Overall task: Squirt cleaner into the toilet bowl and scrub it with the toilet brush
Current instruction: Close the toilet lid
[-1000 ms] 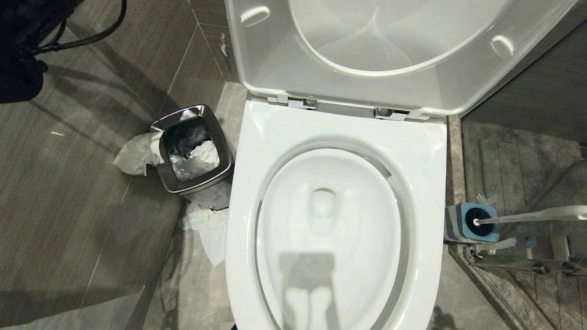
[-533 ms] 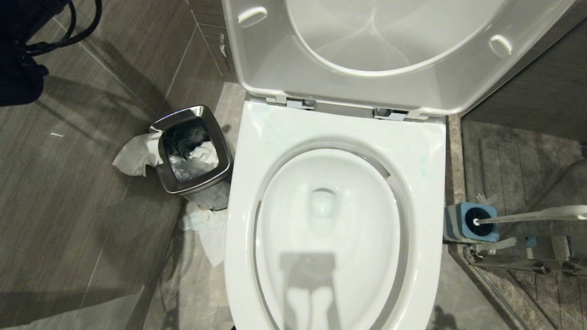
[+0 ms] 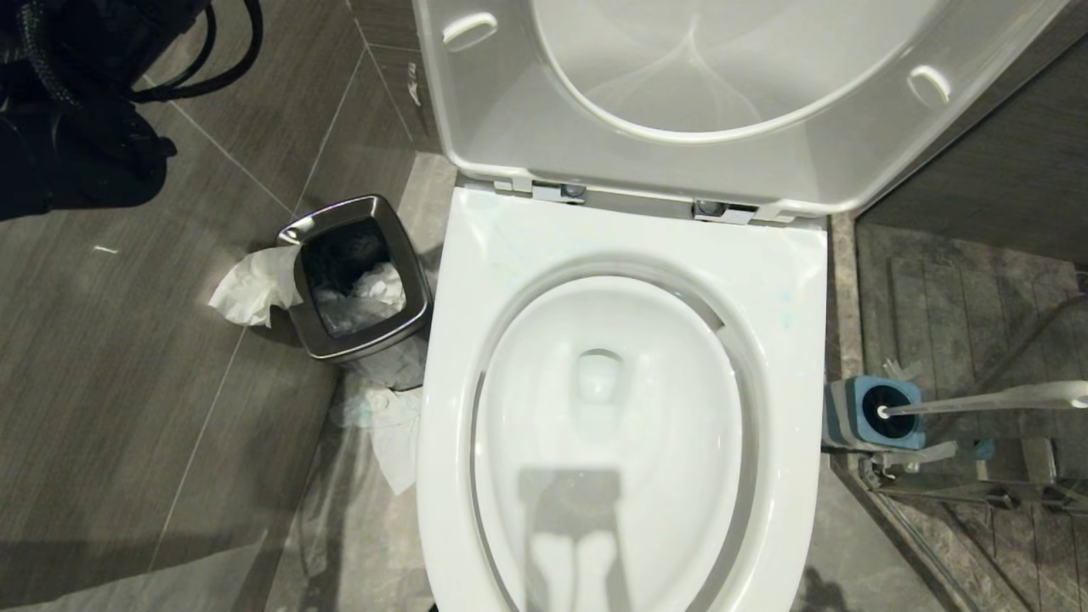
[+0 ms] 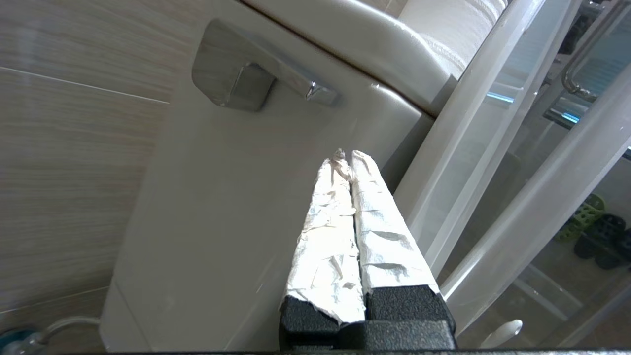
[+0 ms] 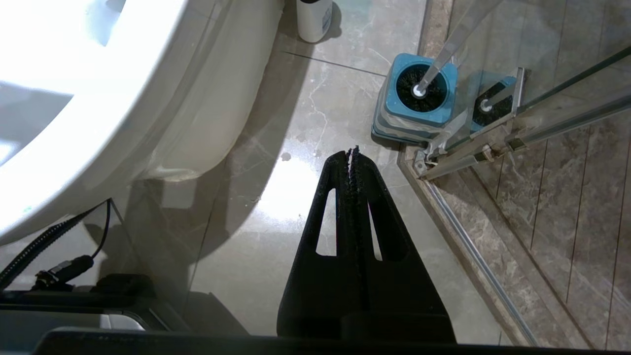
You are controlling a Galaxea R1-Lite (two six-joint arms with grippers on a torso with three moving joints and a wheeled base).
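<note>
At centre frame of the head view, the toilet bowl (image 3: 612, 408) stands with seat and lid (image 3: 705, 93) raised, its glossy white basin showing no clear teal tint of cleaner. At the right edge, the toilet brush (image 3: 986, 399) sits in its blue-topped holder (image 3: 875, 412) on the floor beside the bowl, its white handle slanting toward the right border; the right wrist view shows the black bristles (image 5: 421, 86) down inside the holder (image 5: 419, 98), next to a glass shower door's metal frame (image 5: 468, 143).

The right gripper (image 5: 352, 150) hangs over the marble floor near the holder, fingers pressed together and empty. The left gripper (image 4: 345, 155), its taped fingers likewise closed on nothing, points at the side of the tank (image 4: 236, 197) just below the chrome flush lever (image 4: 246, 81); in the head view that arm shows only as a dark mass at upper left (image 3: 76, 110).

The brush looks light and stiff, its smooth plastic handle likely slippery (more so if wet), so the upper handle, clear of the door frame, seems the best place to grasp. At left of the bowl, a steel waste bin (image 3: 357, 280) stands amid crumpled tissue (image 3: 251, 289).
</note>
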